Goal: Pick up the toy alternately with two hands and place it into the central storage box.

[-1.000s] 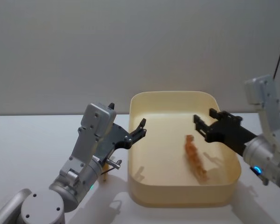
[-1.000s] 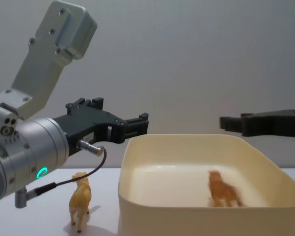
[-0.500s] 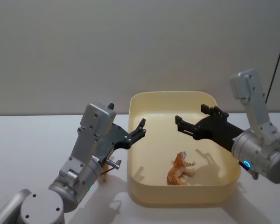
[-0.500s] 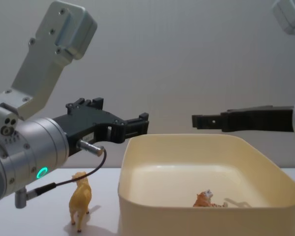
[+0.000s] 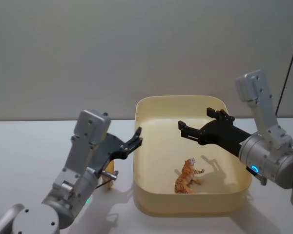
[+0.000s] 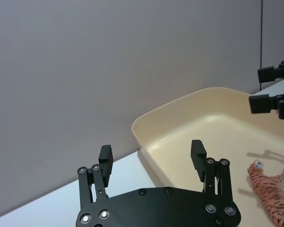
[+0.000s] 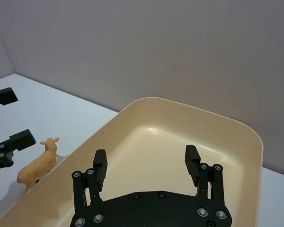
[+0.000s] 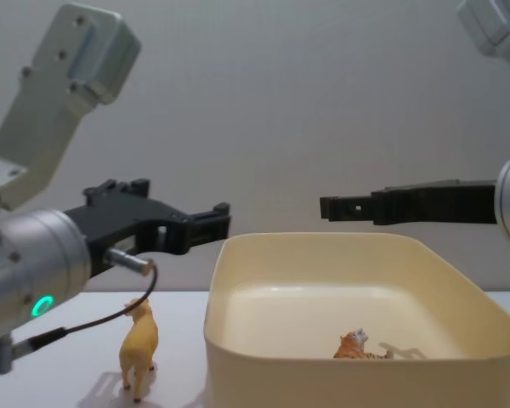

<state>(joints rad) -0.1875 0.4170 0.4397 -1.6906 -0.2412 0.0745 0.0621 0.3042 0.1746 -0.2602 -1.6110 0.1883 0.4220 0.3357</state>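
**Stock at the tub: two grippers, two toy animals, one box**

We count one large cream-yellow rectangular plastic tub (image 5: 190, 204) standing on one white tabletop (image 5: 29, 146). One small orange striped plastic tiger figure (image 5: 187, 176) lies on its side on the tub floor, towards the front wall. One tan plastic sheep figure (image 8: 139, 346) stands upright on the table, outside the tub and just beside its left wall. Of the two black flat-jawed grippers, the left gripper (image 6: 151, 152) hovers above the sheep near the tub's left rim, fingers spread and holding nothing. The right gripper (image 7: 146, 156) hangs over the tub's interior, fingers likewise apart and empty.
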